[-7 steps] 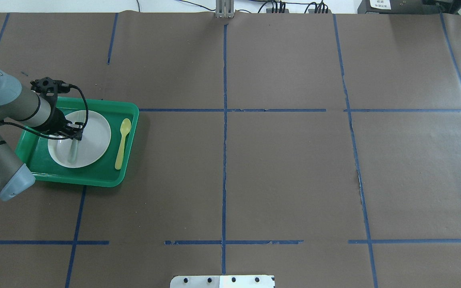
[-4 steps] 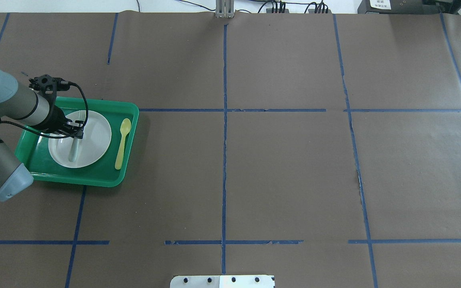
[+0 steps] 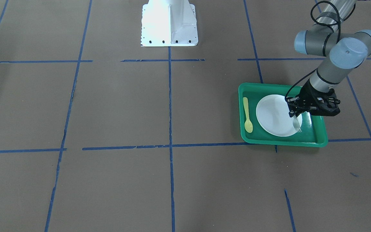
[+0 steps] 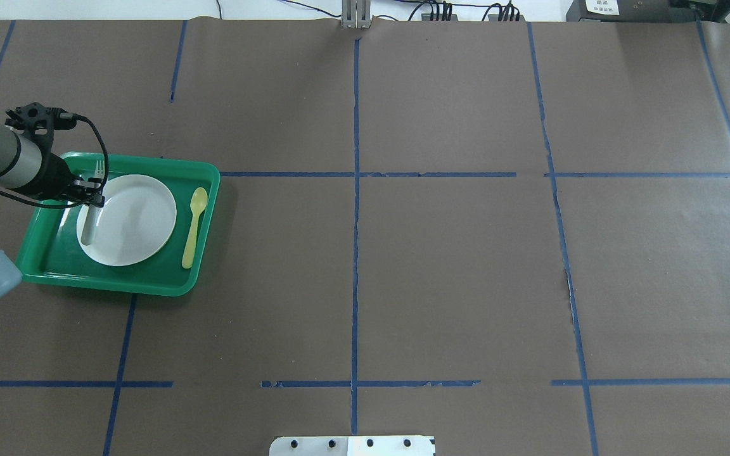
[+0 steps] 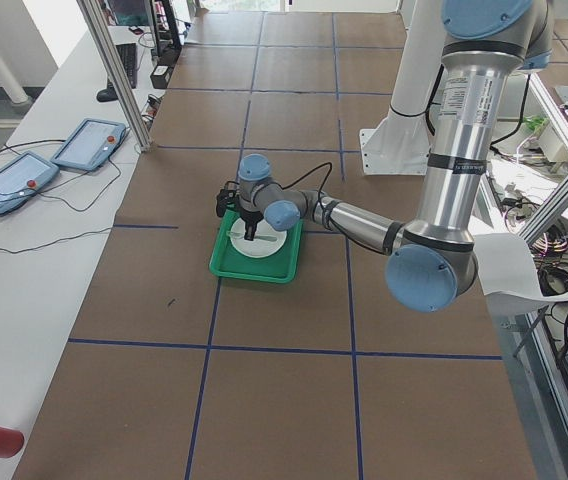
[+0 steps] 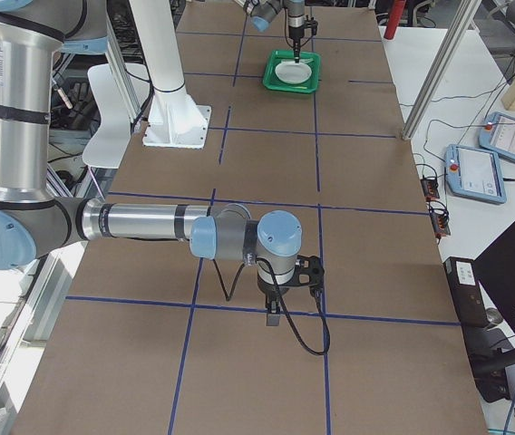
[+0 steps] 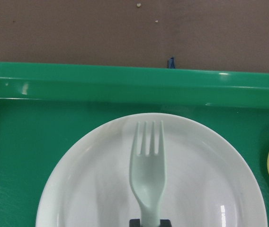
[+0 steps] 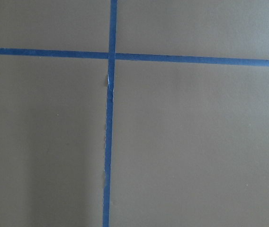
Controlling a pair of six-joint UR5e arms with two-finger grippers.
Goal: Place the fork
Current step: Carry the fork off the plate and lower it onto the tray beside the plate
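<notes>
The pale whitish-green fork (image 4: 97,168) is held by its handle in my left gripper (image 4: 90,193), which is shut on it. In the overhead view the fork hangs over the left edge of the white plate (image 4: 134,218) in the green tray (image 4: 149,288), tines pointing away from the robot. The left wrist view shows the fork (image 7: 147,175) above the plate (image 7: 77,189). The front view shows the gripper (image 3: 296,113), the fork (image 3: 297,126) and the plate (image 3: 274,114). My right gripper (image 6: 273,313) shows only in the right side view, over bare table; it is empty, but I cannot tell whether it is open or closed.
A yellow-green spoon (image 4: 194,225) lies in the tray to the right of the plate. The tray sits at the table's left side. Blue tape lines cross the brown table cover. The robot's white base (image 3: 168,22) stands at the near middle edge.
My left gripper has moved left with the fork, from over the middle of the plate to over its left edge.
</notes>
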